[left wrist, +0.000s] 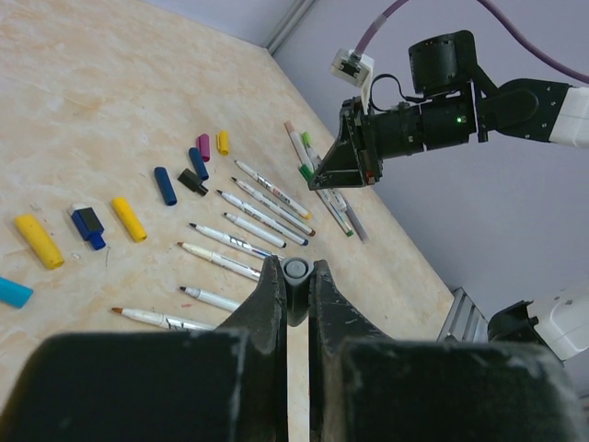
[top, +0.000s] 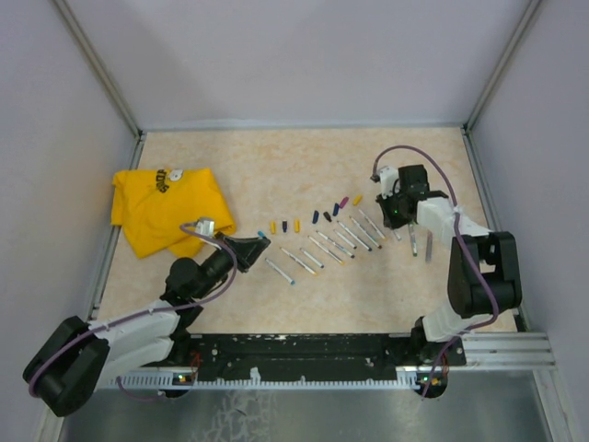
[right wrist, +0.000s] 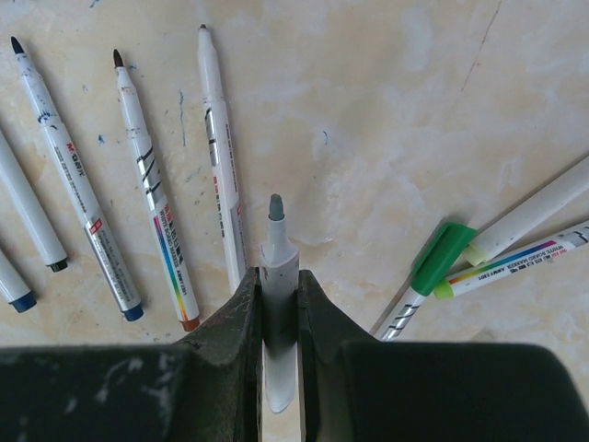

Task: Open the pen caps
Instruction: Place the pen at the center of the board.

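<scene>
My left gripper (left wrist: 295,269) is shut on a stubby grey pen cap (left wrist: 295,273), held above the table; in the top view this gripper (top: 258,243) hovers left of the pen row. My right gripper (right wrist: 276,281) is shut on a whitish pen barrel (right wrist: 277,262) whose bare grey tip points away from me; from above it (top: 396,214) sits at the row's right end. Several loose pen caps lie in a line: yellow (left wrist: 39,241), blue (left wrist: 165,185), black (left wrist: 192,182), magenta (left wrist: 203,146). Uncapped pens (left wrist: 241,224) lie side by side. A pen with a green cap (right wrist: 442,258) rests beside the right gripper.
A crumpled yellow cloth (top: 166,207) lies at the table's left. A cyan cap (left wrist: 14,292) lies near the left gripper. Grey walls and metal posts close the table (top: 276,166) on three sides. A pen with a pale yellow-green cap (right wrist: 456,282) touches the side of the green-capped one.
</scene>
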